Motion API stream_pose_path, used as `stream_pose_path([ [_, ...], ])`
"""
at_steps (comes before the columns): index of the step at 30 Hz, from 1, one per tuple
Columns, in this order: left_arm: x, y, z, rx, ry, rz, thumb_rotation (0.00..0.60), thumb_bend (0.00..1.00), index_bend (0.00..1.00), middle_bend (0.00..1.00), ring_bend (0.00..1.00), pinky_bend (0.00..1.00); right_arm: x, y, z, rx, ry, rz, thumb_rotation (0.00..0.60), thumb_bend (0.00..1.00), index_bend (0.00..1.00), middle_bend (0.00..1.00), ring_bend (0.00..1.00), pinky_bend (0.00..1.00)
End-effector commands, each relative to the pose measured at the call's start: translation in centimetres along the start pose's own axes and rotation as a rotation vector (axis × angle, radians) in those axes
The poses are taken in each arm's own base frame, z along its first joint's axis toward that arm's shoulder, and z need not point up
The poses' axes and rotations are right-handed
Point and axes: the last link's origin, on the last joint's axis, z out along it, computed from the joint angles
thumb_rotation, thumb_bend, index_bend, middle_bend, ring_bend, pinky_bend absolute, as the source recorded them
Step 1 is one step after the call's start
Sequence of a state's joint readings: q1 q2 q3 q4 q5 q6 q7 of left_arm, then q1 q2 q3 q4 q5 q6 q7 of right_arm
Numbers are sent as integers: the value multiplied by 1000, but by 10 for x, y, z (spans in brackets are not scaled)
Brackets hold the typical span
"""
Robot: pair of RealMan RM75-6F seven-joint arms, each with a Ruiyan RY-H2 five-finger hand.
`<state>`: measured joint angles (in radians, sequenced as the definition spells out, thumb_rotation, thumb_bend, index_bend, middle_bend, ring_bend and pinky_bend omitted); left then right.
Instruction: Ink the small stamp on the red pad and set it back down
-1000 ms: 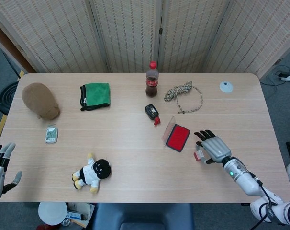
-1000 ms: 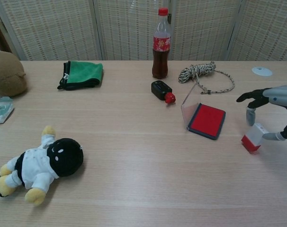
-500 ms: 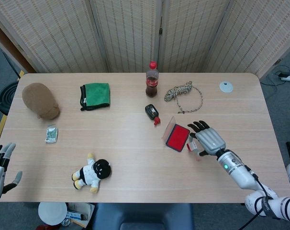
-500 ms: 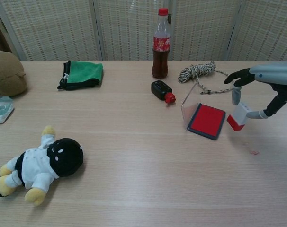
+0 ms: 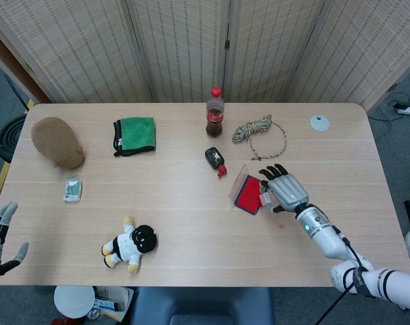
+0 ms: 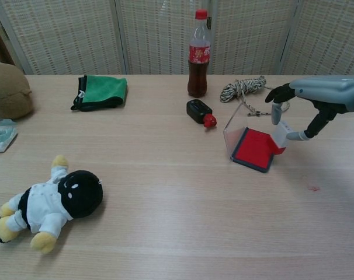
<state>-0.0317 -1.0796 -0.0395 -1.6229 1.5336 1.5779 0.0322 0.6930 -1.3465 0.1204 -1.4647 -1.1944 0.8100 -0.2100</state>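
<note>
Item: one small stamp [image 6: 280,138], white body with red base, pinched in my right hand [image 5: 283,190] between thumb and a finger, the other fingers spread above it; the stamp is tilted and sits at the right edge of the red pad [image 6: 255,148], its red base touching or just over the pad surface, I cannot tell which. Pad: one, dark frame, clear lid [image 6: 233,129] standing open on its left side. In the head view my hand covers most of the stamp, only a small white part showing. My left hand [image 5: 0,232]: one, at the lower left border of the head view, off the table [image 5: 191,230], cut by the frame edge, fingers apart and holding nothing; the chest view does not show it. Further stock on the table: one cola bottle [image 6: 198,54]; one coiled rope [image 6: 247,90]; one green cloth [image 6: 101,91]; one small black object with a red tip [image 6: 200,112]; one plush doll [image 6: 48,204]; one brown rounded object [image 5: 57,141]; one small crumpled packet [image 5: 72,189], detail too small to read; one white disc [image 5: 319,122]; one small red mark [image 6: 312,188] on the wood right of the pad.
</note>
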Motion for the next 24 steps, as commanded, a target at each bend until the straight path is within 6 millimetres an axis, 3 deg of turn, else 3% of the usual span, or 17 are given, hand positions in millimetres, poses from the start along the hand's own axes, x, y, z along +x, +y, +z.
stream_pose_path([
  [1,1,0,-1,-1,0,-3,600,337,19,0,17,66,-1,-2,8,-1,10,6,600,340,613,136,67,0],
  [12,0,0,-3,-11,-10,-7,600,337,19,0,17,66,-10,-11,28,-4,9,9,600,340,614,141,78,0],
  [24,1,0,-4,-14,-5,-12,600,337,19,0,18,66,-16,-12,36,-8,0,-6,600,339,615,145,84,0],
])
